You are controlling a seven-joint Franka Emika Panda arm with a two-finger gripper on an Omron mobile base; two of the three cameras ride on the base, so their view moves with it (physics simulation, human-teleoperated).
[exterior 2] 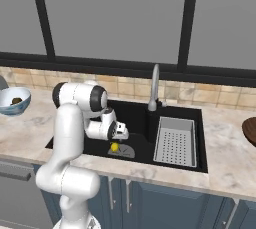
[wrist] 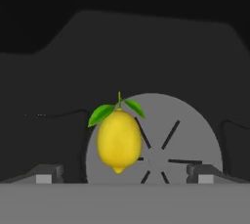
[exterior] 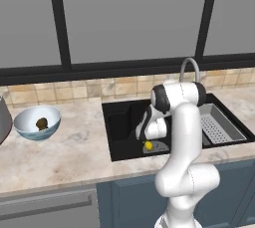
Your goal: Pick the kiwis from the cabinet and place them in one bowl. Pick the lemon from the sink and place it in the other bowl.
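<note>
So the claw [wrist: 124,174] is down inside the sink [exterior: 119,122] with its two fingers spread wide, one tip at each side of the hand view, and nothing pinched between them. Right between and just past those tips sits the lemon [wrist: 118,140] — one of it, bright yellow, with two green leaves on its stem, lying on the black basin floor and overlapping the left edge of the round grey drain [wrist: 161,140]. From the left base view the lemon [exterior: 148,145] is a tiny yellow dot below the hand, and you can't see the fingers properly there because the arm's own white links are in the way; same story in the right base view, where the lemon [exterior 2: 114,147] peeks out beside the drain [exterior 2: 125,151]. Counting outward: one curved silver tap [exterior 2: 154,90], one grey perforated tray [exterior 2: 175,140] in the right part of the basin. One light blue bowl [exterior: 37,122] sits well off to the left on the marble counter [exterior: 64,152], with brown fruit [exterior: 42,123] inside — I can't tell whether that's one kiwi or two. The right base view adds a dark round thing [exterior 2: 250,130] cut off at its right edge, too cropped to name.
</note>
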